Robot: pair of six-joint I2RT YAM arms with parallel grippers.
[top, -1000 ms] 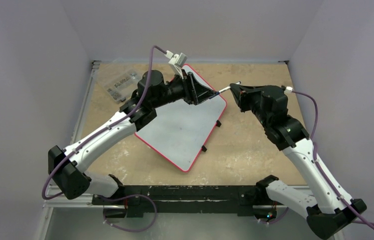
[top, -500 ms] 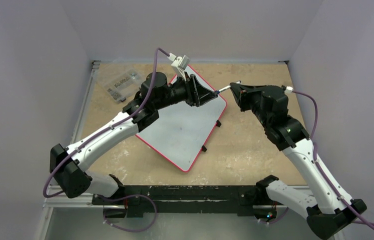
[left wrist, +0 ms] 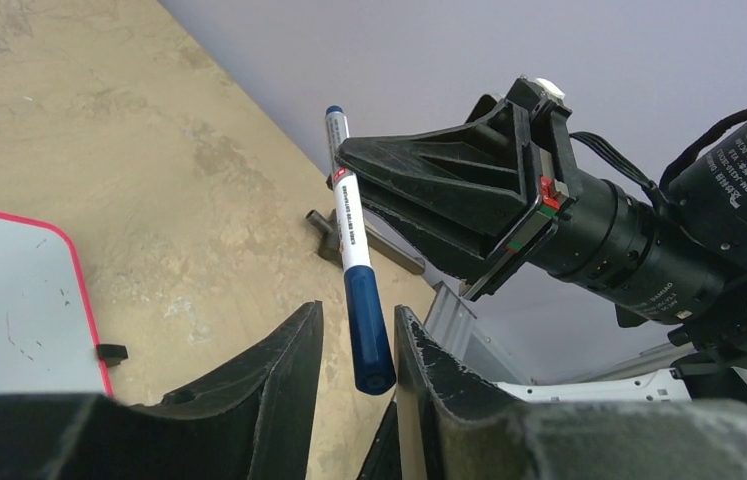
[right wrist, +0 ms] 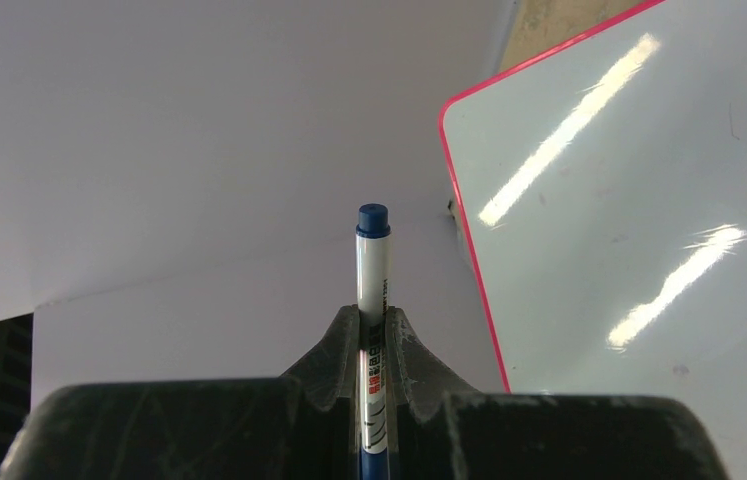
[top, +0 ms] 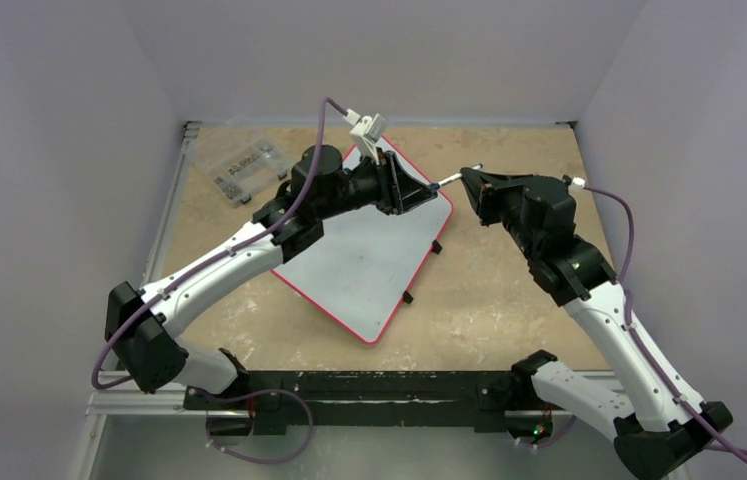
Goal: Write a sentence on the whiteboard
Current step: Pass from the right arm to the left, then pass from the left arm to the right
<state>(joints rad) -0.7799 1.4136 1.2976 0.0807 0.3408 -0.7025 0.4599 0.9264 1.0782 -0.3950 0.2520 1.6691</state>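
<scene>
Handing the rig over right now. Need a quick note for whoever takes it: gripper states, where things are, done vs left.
Right gripper: shut on the marker, held in the air by the whiteboard's far right corner.
Left gripper: open, fingers either side of the marker's blue cap, with a gap on one side.
Whiteboard: flat on the table, angled, blank.
Done: marker picked up and presented to the left gripper.
Left: uncap, then all the writing.
</scene>
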